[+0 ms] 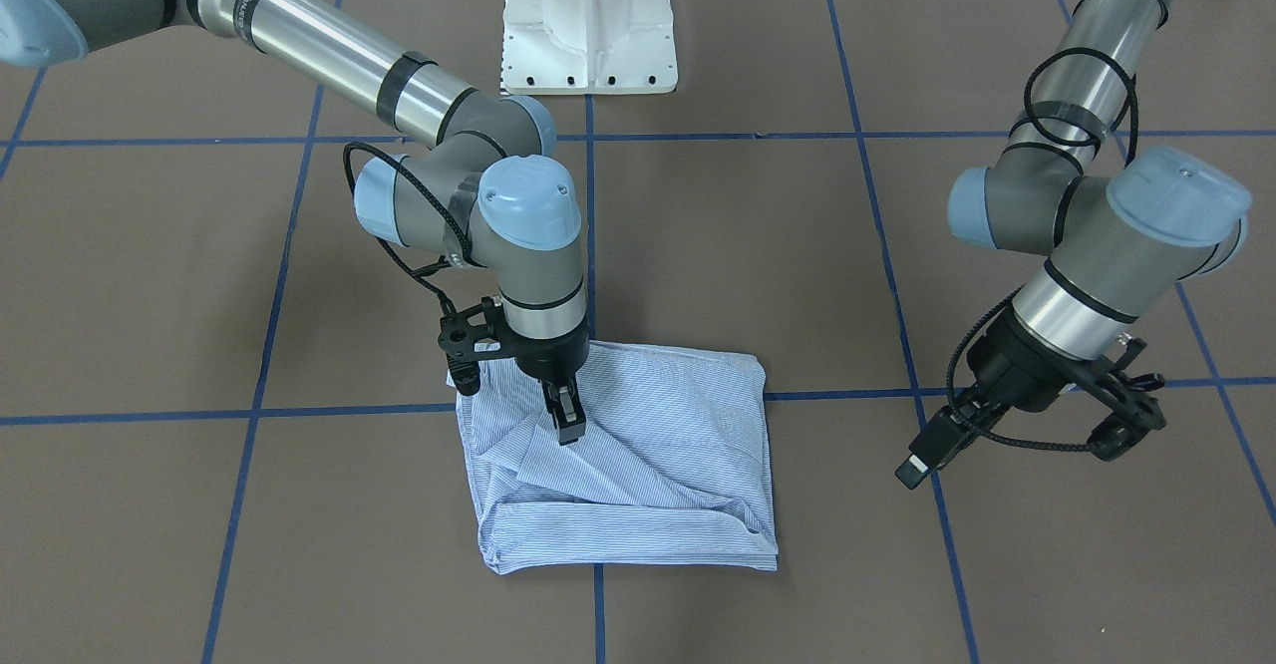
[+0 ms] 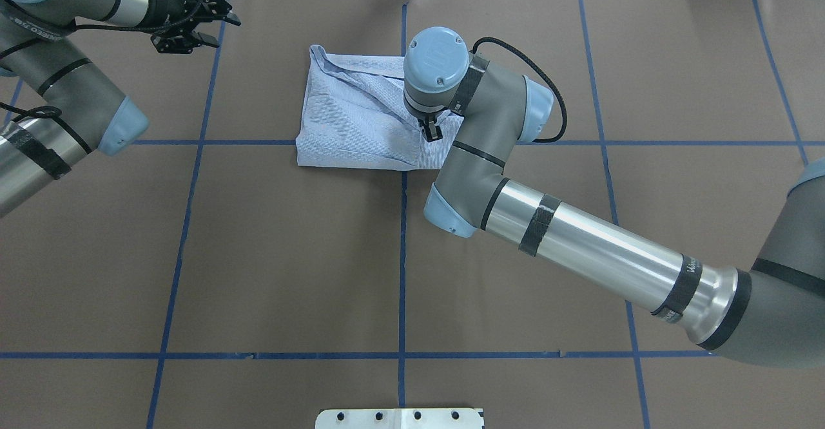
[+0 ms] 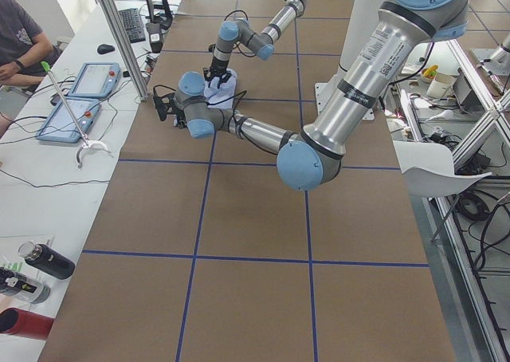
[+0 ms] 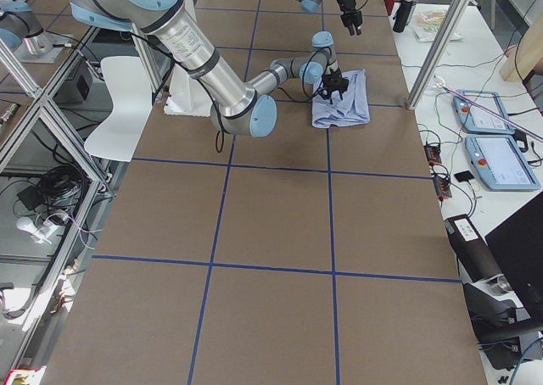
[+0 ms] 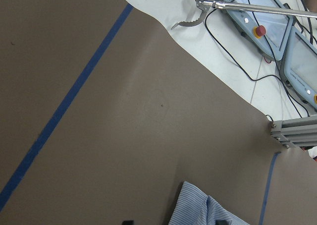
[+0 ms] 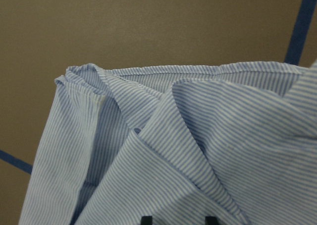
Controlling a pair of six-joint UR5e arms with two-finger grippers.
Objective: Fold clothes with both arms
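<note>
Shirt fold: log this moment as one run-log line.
shirt: folded, rumpled | right claw: open, tips down on shirt | left claw: open, empty, clear of shirt

Brown-papered table [image 1: 748, 245], blue tape lines [image 1: 349, 412] gridding it; a folded pinstriped shirt [image 1: 638, 465] lies over a line crossing, white base plate [image 1: 590, 21] at the robot's edge.

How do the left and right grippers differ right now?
The right gripper points straight down onto the folded shirt; the left gripper hangs tilted over bare table, well to the side of the shirt. The right gripper's tips meet the fabric; the left gripper holds nothing. Both show their jaws apart.
</note>
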